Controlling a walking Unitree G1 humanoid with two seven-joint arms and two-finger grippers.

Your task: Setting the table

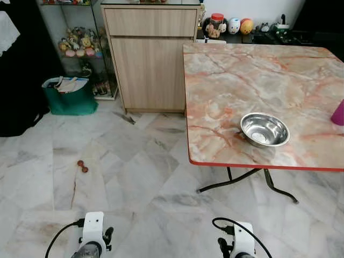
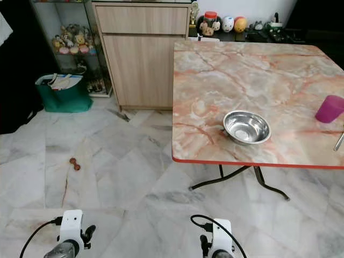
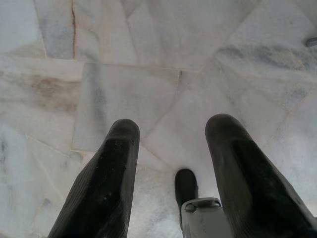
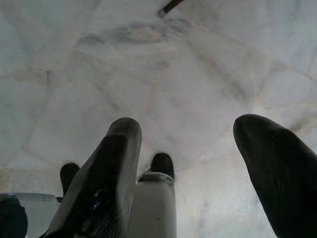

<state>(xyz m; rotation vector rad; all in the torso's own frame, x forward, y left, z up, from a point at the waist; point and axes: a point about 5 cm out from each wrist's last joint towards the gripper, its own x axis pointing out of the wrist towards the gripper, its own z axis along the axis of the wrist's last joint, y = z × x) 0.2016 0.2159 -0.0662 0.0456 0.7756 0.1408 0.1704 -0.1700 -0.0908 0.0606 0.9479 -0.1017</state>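
Below my wrists, left gripper (image 3: 171, 168) and right gripper (image 4: 185, 168) hang over marble floor (image 1: 123, 177), fingers spread, empty. Steel bowl (image 2: 246, 127) sits near the table's (image 2: 258, 70) front edge, pink cup (image 2: 329, 108) rightward; approach squarely before reaching.

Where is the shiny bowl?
The shiny metal bowl sits on the marble table, close to its near red edge, in the head views. A pink cup stands apart to its right.
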